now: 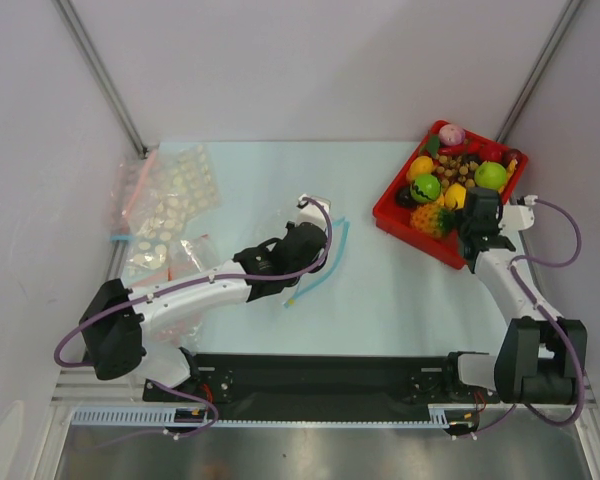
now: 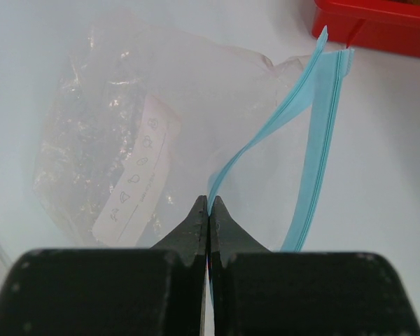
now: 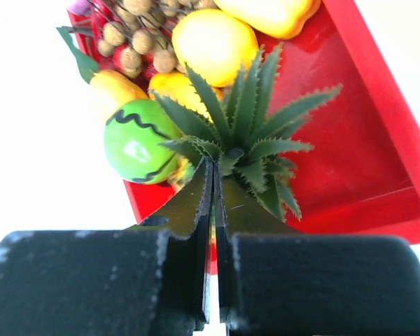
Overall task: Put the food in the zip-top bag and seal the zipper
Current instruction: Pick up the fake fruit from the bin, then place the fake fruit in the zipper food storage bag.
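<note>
The clear zip-top bag (image 2: pixel 112 140) is held up at its mouth over the table with a white label on it. Its light-blue zipper (image 2: pixel 315 140) gapes open in two strands. My left gripper (image 2: pixel 208 203) is shut on the nearer strand; in the top view it (image 1: pixel 323 252) sits mid-table by the zipper (image 1: pixel 332 262). The food lies in a red tray (image 3: pixel 378 140). An orange pineapple (image 1: pixel 432 218) has its green leaves (image 3: pixel 252 133) fanning around my right gripper (image 3: pixel 213 162), which is shut at the leaf crown. A dark-marked green round fruit (image 3: pixel 136 143) and a yellow piece (image 3: pixel 213 42) lie beside it.
The red tray (image 1: pixel 395 215) at the back right holds several more toy foods. Clear bags with pink strips (image 1: pixel 165 215) lie piled at the left. Slanted metal poles (image 1: pixel 100 70) run along both side walls.
</note>
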`<state>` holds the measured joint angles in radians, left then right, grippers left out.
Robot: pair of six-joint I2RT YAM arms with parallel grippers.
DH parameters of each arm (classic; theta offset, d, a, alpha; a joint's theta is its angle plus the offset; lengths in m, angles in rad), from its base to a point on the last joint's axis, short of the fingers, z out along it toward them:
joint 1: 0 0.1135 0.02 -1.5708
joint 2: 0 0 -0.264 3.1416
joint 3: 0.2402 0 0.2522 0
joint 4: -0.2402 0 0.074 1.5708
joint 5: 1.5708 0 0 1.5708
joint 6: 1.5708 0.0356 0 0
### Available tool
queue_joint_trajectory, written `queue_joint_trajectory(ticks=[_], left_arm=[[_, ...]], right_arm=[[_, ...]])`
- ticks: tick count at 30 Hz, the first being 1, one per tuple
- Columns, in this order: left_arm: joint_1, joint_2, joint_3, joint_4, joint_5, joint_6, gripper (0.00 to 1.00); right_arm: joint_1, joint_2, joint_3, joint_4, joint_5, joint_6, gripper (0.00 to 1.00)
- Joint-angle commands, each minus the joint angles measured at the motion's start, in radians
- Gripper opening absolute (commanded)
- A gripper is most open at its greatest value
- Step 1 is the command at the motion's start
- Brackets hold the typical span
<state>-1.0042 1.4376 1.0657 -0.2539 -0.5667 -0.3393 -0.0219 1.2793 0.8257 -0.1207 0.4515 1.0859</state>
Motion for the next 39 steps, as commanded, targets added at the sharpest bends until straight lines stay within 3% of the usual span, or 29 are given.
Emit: queue_joint_trajectory(ticks=[1,18,32,39], left_arm=[[-0.007,-0.039,0.019,0.001,-0.01,0.005,0.0],[-0.005,0.017,0.043,-0.01,0.071,-0.003,0.0],[-0.005,0.083,0.123,-0.048,0.185,-0.017,0.0],[0.004,0.147,0.214,-0.09,0.244,-0.038,0.0]], right_arm=[[0.011,-0.076,-0.017,0.006,0.047,-0.038,0.0],[0.066,-0.296,-0.048,0.05,-0.017,-0.136,0.0],[0.218,-0.538,-0.091,0.024,-0.069,-0.207,0.0],[0.316,-0.666,-0.131,0.102,-0.096,-0.302,0.0]])
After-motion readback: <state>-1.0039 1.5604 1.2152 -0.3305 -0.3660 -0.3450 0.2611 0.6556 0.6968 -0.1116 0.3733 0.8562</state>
